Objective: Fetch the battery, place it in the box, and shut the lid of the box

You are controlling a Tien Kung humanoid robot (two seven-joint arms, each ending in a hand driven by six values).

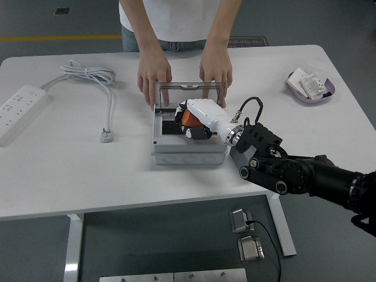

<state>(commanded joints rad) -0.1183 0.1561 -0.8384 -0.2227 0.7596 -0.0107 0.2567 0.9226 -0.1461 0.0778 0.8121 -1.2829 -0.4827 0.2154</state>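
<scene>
Far to the left of the right hand (pixel 194 120), a power strip (pixel 20 110) and its coiled cable (pixel 94 76) are seen on the table (pixel 70 170). The grey box (pixel 188 144) lies directly beneath the hand, its clear lid (pixel 189 94) held upright behind by a person's two hands (pixel 154 76). The hand's fingers are curled around the orange battery (pixel 187 117) inside the box; its long axis cannot be told. A purple dish (pixel 310 86) is seen beyond, to the right.
</scene>
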